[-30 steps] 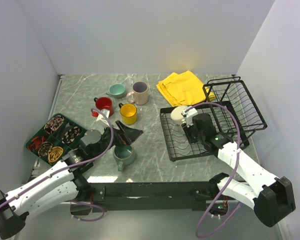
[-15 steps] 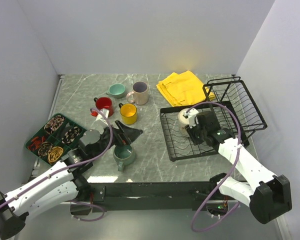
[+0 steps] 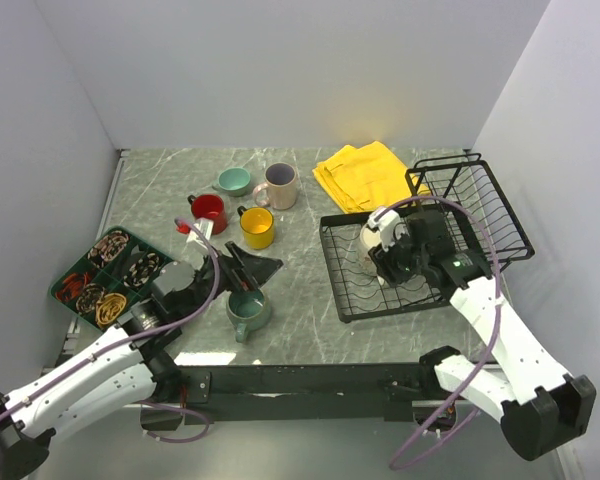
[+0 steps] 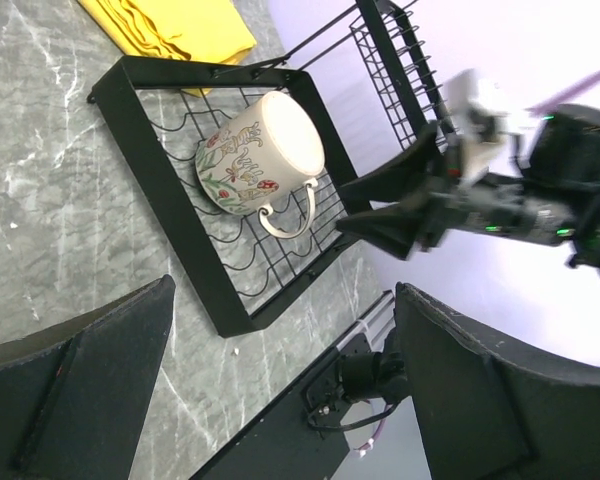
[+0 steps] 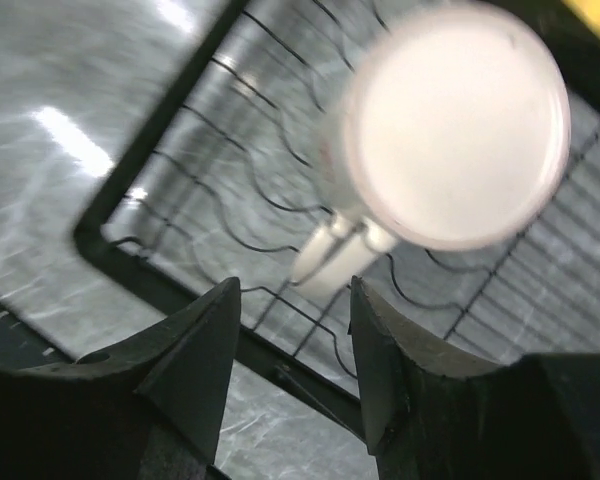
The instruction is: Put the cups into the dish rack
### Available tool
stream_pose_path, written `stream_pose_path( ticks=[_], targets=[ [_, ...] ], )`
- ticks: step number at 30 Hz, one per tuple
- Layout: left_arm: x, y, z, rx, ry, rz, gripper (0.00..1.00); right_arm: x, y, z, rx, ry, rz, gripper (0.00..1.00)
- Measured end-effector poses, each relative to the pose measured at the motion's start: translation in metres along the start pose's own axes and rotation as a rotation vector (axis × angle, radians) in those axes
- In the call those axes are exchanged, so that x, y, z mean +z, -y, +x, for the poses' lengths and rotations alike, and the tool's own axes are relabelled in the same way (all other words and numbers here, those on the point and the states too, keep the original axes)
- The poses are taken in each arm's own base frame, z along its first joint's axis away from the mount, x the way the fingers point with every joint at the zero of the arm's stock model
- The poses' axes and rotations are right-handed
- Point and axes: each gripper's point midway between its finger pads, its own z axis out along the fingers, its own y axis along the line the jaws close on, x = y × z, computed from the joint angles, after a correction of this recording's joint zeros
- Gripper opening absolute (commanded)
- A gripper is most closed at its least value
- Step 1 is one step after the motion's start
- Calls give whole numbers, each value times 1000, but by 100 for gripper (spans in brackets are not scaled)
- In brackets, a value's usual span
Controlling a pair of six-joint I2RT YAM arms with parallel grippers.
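Left wrist: floral mug (image 4: 255,150) bottom-up in dish rack (image 4: 164,215) (right gripper (image 4: 342,210) spread)

The dish rack (image 3: 338,268) sits on the right of the table (image 3: 300,320), its basket section (image 3: 480,205) at its far right; the rack mug (image 3: 374,232) rests on the tines at the flat part's far left, my right hand (image 3: 388,260) just on its near side; the cloth (image 3: 365,175) lies behind the rack; left of it stand the far cup (image 3: 233,180) and far mug (image 3: 277,186), the left mug (image 3: 208,211) and middle mug (image 3: 257,227) just before them; the front mug (image 3: 248,310) stands nearest me, my left hand (image 3: 252,272) just behind it; the compartment tray (image 3: 105,275) lies at the left edge.
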Motion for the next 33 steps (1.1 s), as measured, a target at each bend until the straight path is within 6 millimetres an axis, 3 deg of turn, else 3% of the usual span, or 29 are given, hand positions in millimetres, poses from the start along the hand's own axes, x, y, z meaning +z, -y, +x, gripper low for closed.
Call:
stream_pose_path(
  ticks=[4,7,10,14,19,25,29,33],
  targets=[
    [-4,-3,-1,15,4,-15,96,-17,-15,-26,-76,77,-99,56],
    [-7,-5,-1,19,4,-25,97,-20,-25,-41,-128,94,-183,45],
    [-13,-3,-3,18,10,-17,96,-7,-32,-51,-155,69,-260,34],
    [-19,-2,-4,16,14,-13,96,23,-34,-40,-136,-40,-306,24],
    [-24,-2,-5,16,20,-18,96,48,-27,-28,-127,-146,-226,23],
    [-26,-5,-5,17,17,-28,96,76,1,-11,-115,-242,-22,23],
    [-26,-7,-4,18,17,-36,96,86,15,11,-109,-320,75,24],
    [-26,-8,-4,19,14,-42,96,87,24,18,-102,-344,131,25]
  ],
)
